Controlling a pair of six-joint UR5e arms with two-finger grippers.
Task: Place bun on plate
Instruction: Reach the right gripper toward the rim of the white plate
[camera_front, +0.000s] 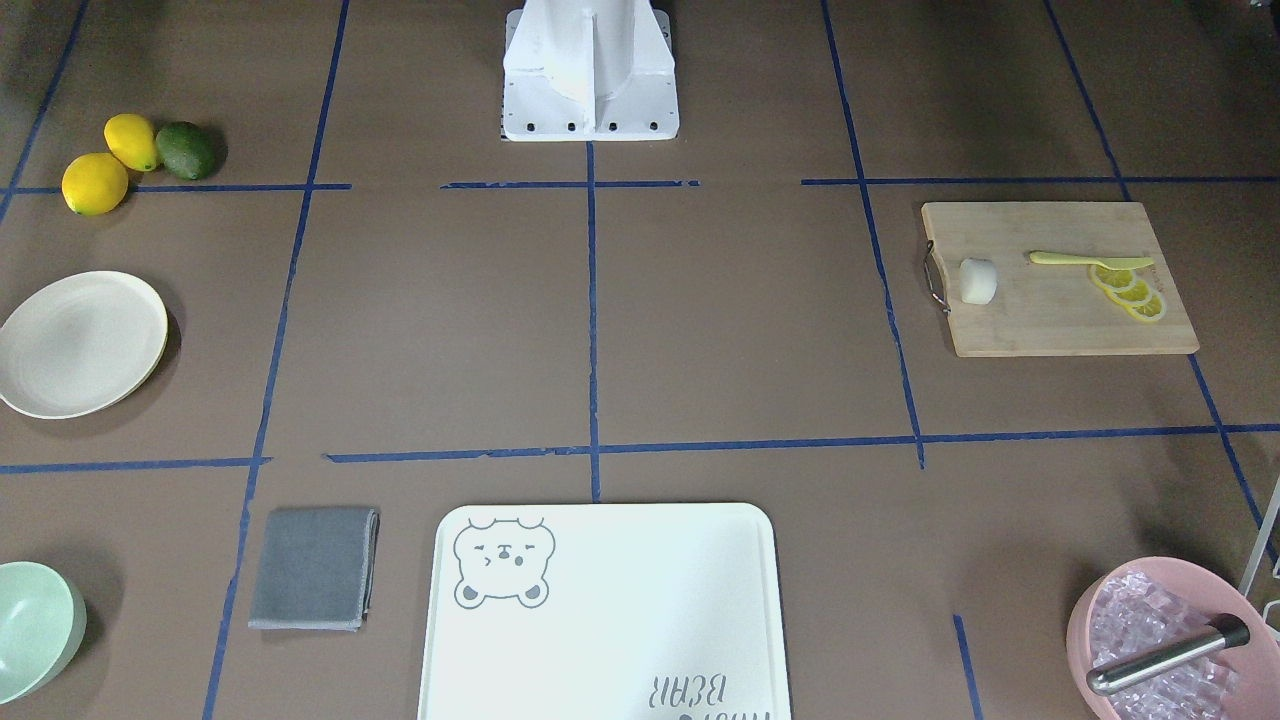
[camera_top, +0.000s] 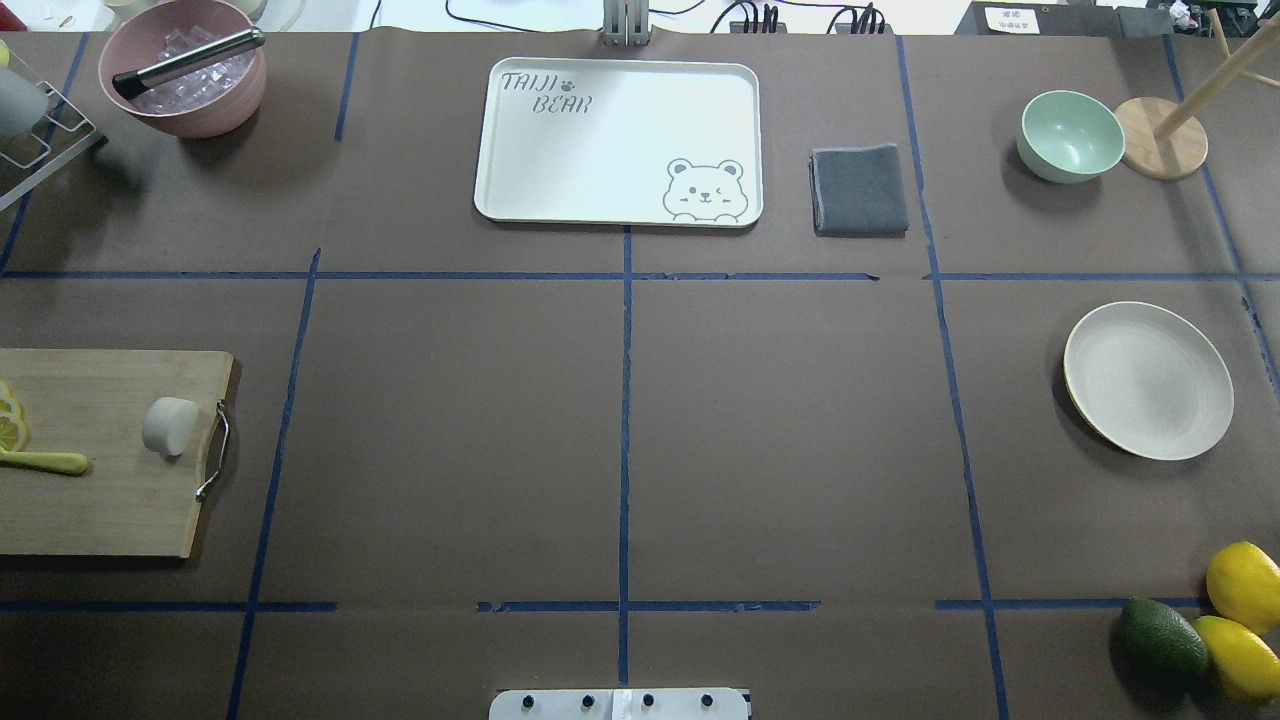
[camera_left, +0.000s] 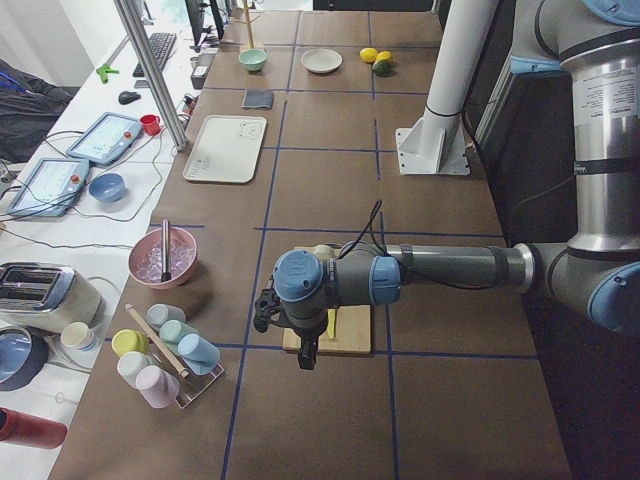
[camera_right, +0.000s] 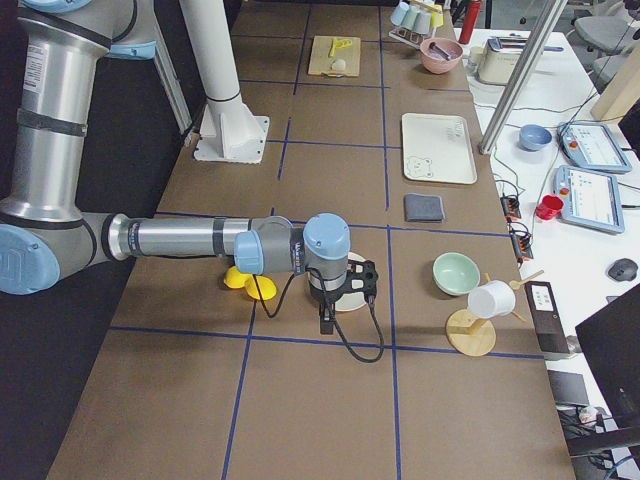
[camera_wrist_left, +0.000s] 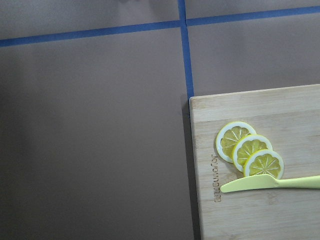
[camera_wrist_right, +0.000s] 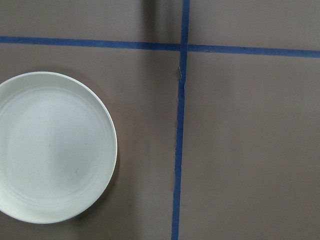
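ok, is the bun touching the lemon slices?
Apart. The front-facing view shows bare cutting board between the bun and the lemon slices.

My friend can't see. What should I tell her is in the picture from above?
A small white bun sits on a wooden cutting board at the left edge of the table, far across from the empty cream plate on the right. A bear tray lies at the far side.

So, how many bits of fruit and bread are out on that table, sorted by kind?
Whole lemons: 2
Avocado: 1
Lemon slices: 3
Bun: 1
Total: 7
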